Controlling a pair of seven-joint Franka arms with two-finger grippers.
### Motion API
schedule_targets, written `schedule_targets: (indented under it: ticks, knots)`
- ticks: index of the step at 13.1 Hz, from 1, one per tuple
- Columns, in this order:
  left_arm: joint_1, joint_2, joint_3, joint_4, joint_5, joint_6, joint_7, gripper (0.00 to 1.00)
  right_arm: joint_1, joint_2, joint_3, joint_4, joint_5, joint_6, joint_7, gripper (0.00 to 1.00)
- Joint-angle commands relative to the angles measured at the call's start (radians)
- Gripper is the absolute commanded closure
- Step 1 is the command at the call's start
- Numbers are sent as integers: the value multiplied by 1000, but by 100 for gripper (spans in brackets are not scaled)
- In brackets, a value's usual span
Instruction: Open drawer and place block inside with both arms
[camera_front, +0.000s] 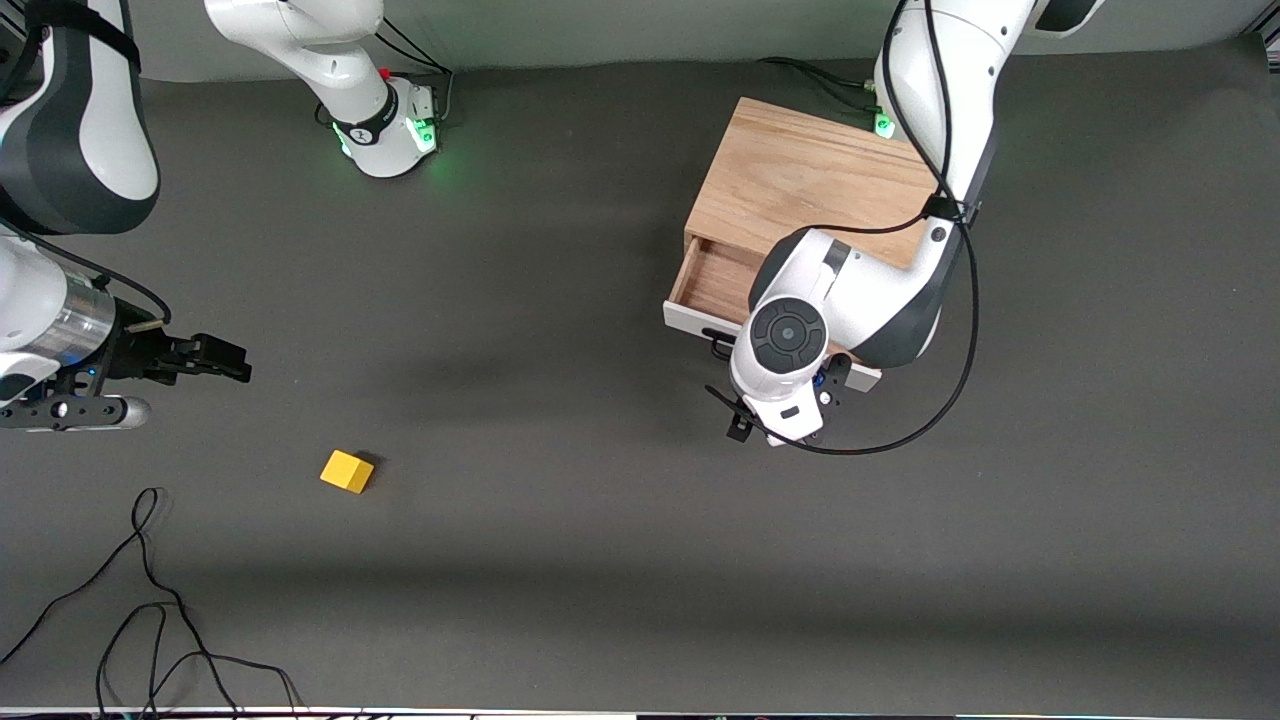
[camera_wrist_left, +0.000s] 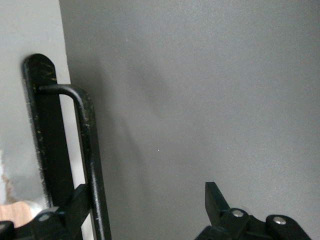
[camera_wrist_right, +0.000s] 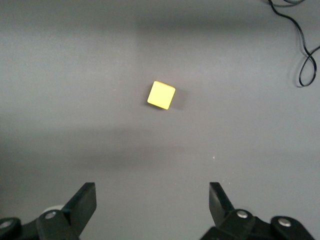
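The left gripper hangs in front of the drawer, its jaws spread wide around the black bar handle: one finger sits against the bar on the white front panel side, the other stands well clear over bare tabletop. Nothing is clamped. The drawer is partly out of the oak cabinet, showing a strip of wooden floor, though the left arm's wrist hides much of the opening in the front view.

The right gripper hovers over the tabletop at the right arm's end, jaws open and empty. The yellow block lies flat on the tabletop near it, nearer to the front camera than the cabinet and well apart from it. In the right wrist view the block sits ahead of the jaws, roughly on their centre line but turned at a slight angle to them.

The step in hand is still opening the drawer. To do it well, the left jaws should close on the bar and draw the drawer out further along its own travel, without twisting, then lift clear so the opening is unobstructed. The right gripper needs to come over the block, rotate to square its fingers to two flat faces, then descend until the pads straddle the cube before closing. A loose black cable lies nearer the camera, clear of that path.
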Motion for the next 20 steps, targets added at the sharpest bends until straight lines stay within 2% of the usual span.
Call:
schedule_targets:
  ticks: [1,12,15,20]
  knots:
    - [5,67,1,82,27,117,0,0,-8,-19,-25,-4,15,-23,-28,0]
    - [7,64,4,137,34,177,1,0,2,16,4,11,14,29,-28,0]
    - [22,14,51,195,73,84,70,0,2,21,6,8,14,32,-28,0]
    - [168,-156,47,217,47,-163,459,0,2,10,4,9,12,20,-28,0]
